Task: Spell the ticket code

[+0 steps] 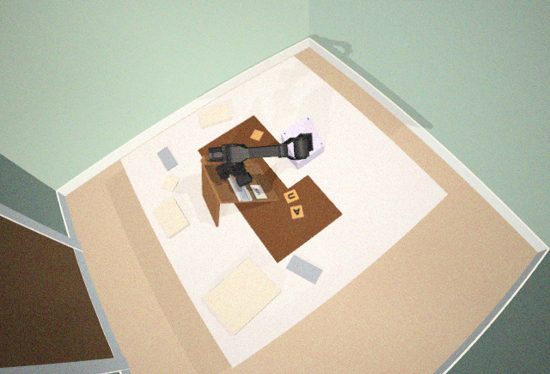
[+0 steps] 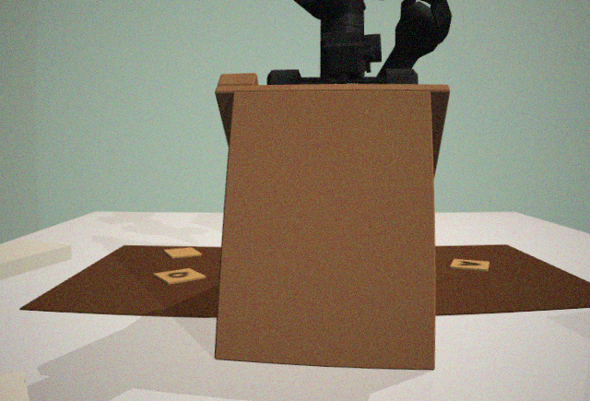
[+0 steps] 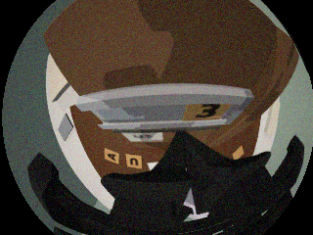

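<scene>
A tilted brown board (image 1: 224, 194) (image 2: 328, 225) (image 3: 93, 59) carries a pale grey rail (image 1: 241, 192) (image 3: 163, 92). A "3" tile (image 3: 207, 112) sits in the rail's right part in the wrist view. My gripper (image 1: 235, 174) (image 3: 180, 135) is shut and empty, its tips just below the rail near this tile; the board hides them in the exterior view. The ticket (image 1: 258, 191) (image 3: 156, 137) is below the rail, its print unclear. A "U" tile (image 1: 290, 195) (image 3: 133, 162) and an "A" tile (image 1: 296, 211) (image 2: 469, 264) (image 3: 111, 156) lie apart from an "O" tile (image 2: 179, 276) and a tile with no visible letter (image 2: 182, 252).
The loose tiles lie on a dark brown mat (image 1: 278, 236) (image 2: 524, 287) around the board. The arm stands on a lavender block (image 1: 303, 162). Cream slabs (image 1: 241, 294) (image 1: 172, 217) (image 1: 215, 114) and blue-grey slabs (image 1: 304, 268) (image 1: 167, 158) lie on the white counter (image 1: 377, 174).
</scene>
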You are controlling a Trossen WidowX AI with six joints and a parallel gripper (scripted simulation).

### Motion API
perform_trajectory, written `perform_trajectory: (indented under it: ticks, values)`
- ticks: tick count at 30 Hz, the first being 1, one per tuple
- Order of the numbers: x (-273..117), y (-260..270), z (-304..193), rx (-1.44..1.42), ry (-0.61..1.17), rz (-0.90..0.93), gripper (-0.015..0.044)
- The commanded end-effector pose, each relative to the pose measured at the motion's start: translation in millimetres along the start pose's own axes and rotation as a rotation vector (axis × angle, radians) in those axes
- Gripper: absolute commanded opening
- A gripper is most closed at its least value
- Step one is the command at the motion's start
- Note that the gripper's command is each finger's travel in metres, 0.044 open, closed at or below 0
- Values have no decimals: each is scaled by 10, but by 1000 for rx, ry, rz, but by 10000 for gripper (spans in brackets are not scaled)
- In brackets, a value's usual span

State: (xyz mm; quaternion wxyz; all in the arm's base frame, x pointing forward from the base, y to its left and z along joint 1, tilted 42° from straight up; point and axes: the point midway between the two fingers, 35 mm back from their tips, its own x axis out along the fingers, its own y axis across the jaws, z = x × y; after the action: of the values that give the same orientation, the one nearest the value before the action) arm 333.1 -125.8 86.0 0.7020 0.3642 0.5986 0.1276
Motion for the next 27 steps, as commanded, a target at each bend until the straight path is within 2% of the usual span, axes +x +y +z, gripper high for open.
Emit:
perform_trajectory:
  ticks: [1, 27]
  values:
    - [42, -19, 14, 3, 6, -2, 0]
    - [147, -17, 89, 2, 6, -1, 0]
